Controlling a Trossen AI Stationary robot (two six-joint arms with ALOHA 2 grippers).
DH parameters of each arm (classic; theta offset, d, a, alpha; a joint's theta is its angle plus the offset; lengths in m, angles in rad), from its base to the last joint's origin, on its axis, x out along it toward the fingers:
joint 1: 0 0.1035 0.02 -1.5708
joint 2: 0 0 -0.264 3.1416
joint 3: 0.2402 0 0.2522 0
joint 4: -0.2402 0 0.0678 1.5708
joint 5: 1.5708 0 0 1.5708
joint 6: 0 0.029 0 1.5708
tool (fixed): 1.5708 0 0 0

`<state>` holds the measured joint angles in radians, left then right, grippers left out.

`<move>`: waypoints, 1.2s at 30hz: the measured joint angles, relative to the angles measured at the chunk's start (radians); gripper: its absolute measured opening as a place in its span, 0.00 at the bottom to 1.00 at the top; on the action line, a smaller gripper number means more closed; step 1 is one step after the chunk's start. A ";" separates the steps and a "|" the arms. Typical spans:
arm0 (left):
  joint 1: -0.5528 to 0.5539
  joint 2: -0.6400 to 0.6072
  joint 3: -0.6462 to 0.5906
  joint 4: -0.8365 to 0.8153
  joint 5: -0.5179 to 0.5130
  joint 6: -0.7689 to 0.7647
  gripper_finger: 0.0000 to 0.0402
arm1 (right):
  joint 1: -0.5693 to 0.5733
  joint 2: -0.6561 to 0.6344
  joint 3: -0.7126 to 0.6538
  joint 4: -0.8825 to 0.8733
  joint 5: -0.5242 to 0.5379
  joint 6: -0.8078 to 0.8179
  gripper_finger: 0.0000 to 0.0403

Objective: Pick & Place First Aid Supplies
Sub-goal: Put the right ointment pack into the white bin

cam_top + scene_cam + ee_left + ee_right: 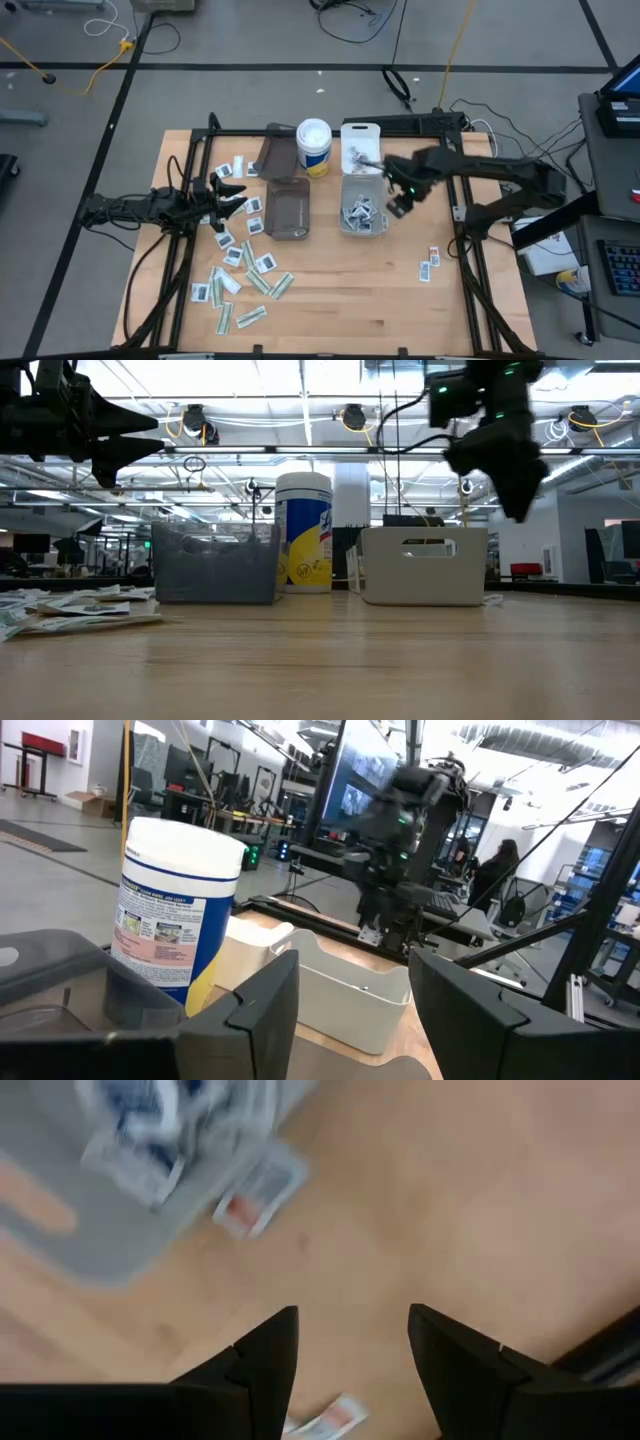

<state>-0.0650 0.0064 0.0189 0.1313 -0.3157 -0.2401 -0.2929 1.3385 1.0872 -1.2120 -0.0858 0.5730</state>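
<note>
Clearly our right pincer, open and empty beside the white bin, is nearer the few packets toward the worktop's right edge, while our left pincer, also open and empty, hovers over the big scatter.

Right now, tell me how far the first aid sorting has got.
Done: several packets lie in the clear bin. In hand: nothing; the right gripper hangs empty beside that bin, the left gripper waits open. Left: the scattered packets by the left arm, two on the right; the smoky bin looks empty.
</note>
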 joint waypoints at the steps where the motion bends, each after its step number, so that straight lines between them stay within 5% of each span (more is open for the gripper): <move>1: 0.000 0.000 0.000 0.000 0.000 0.000 0.49 | 0.023 -0.027 -0.027 0.000 -0.017 0.037 0.46; 17: 0.000 0.000 0.000 0.000 0.000 0.000 0.49 | 0.396 -0.257 -0.274 -0.011 -0.129 0.503 0.46; 26: 0.000 0.000 0.000 0.000 0.000 0.000 0.49 | 0.516 -0.269 -0.302 0.010 -0.121 0.618 0.45; 36: 0.000 0.000 0.000 0.000 0.000 0.000 0.49 | 0.583 -0.217 -0.469 0.250 -0.094 0.765 0.45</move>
<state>-0.0650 0.0063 0.0189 0.1314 -0.3157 -0.2403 0.2903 1.1212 0.6180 -0.9619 -0.1795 1.3376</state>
